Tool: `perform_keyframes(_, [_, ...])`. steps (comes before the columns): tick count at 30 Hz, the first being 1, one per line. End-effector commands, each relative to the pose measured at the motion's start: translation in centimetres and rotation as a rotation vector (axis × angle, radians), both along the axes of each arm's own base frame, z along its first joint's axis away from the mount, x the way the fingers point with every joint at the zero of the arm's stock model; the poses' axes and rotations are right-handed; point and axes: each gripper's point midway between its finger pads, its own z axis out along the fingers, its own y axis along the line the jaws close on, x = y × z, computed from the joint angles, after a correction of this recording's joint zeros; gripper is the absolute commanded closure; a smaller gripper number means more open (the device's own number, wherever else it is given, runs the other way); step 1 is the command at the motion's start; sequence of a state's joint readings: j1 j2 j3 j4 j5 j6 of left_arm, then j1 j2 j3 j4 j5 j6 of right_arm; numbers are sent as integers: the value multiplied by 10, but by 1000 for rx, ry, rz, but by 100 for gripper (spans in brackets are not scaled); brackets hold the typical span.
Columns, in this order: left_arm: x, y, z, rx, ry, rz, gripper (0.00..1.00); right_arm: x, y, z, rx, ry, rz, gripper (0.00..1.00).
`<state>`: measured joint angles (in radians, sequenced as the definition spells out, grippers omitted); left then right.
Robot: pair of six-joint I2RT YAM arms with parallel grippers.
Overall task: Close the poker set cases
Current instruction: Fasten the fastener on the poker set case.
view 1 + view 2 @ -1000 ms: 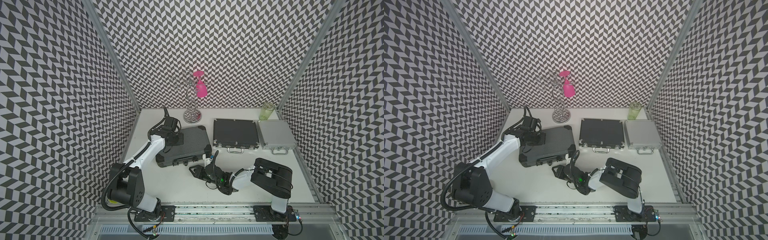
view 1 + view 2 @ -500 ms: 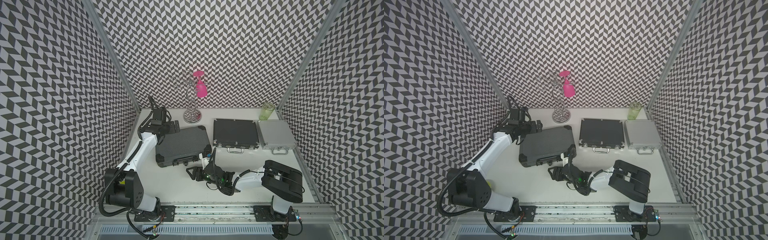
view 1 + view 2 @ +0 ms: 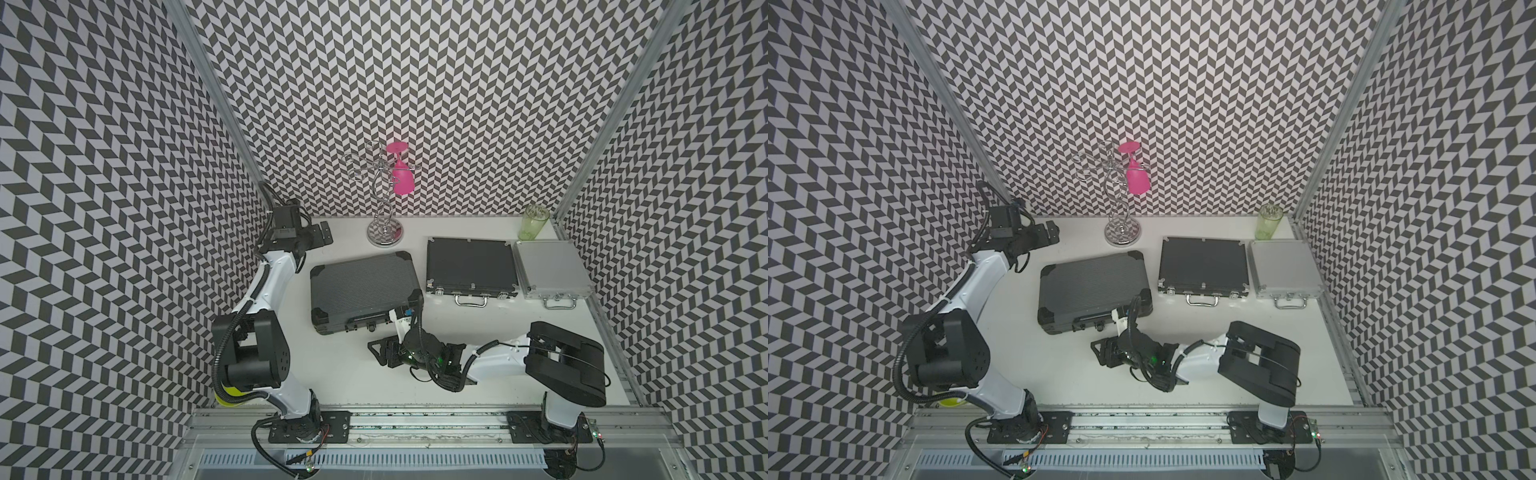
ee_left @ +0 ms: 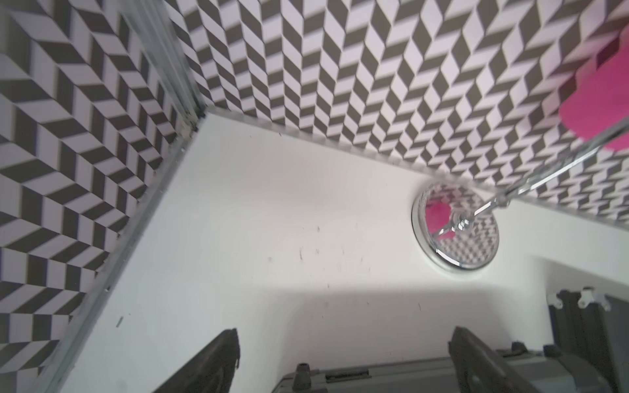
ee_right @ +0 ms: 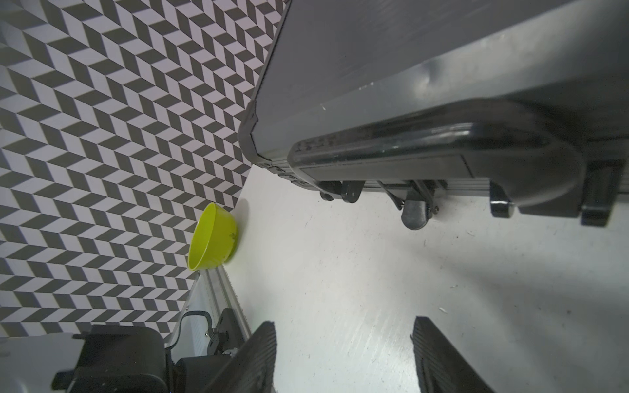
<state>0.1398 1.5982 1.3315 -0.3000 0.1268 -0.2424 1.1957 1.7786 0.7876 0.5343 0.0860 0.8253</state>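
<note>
Left gripper has lifted off the dark-grey case, now released at its 10 o'clock; right gripper released, empty, at 5 o'clock.

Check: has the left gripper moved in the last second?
Yes. The left gripper has moved off the dark-grey case, rearward, and is now level with the rack base.

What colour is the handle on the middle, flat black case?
Silver handle, clearest in a top view.

Bright, even overhead light, soft shadows; left wrist view motion-blurred; wide-angle warp at edges.
</note>
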Motion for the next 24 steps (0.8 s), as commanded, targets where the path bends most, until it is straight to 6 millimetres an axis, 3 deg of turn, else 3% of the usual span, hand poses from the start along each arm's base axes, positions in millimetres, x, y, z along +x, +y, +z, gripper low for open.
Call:
perform_keyframes(1, [0,40,43,-225,-228,49,1,3,7,24,4,-73,23,35])
perform_keyframes(3, [0,38,38,-322,-238,-45,2,4,7,27,-7,-91,26,35])
perform_keyframes(6, [9,32,18,-196,-118,-72,11,7,11,28,-9,-94,22,35])
perform_keyframes(9, [11,22,-18,-197,23,-95,13,7,20,27,4,-87,34,35])
perform_keyframes(12, [13,-2,-63,-161,215,-144,11,8,25,30,32,-71,30,35])
perform_keyframes(15, [13,-20,-92,-82,313,-162,7,10,26,35,62,-54,11,33])
perform_keyframes(19, [8,-45,-98,-129,328,-252,1,13,22,43,72,-45,-8,33])
perform_keyframes(24, [2,-81,-102,-56,360,-362,1,16,18,37,79,1,-24,33])
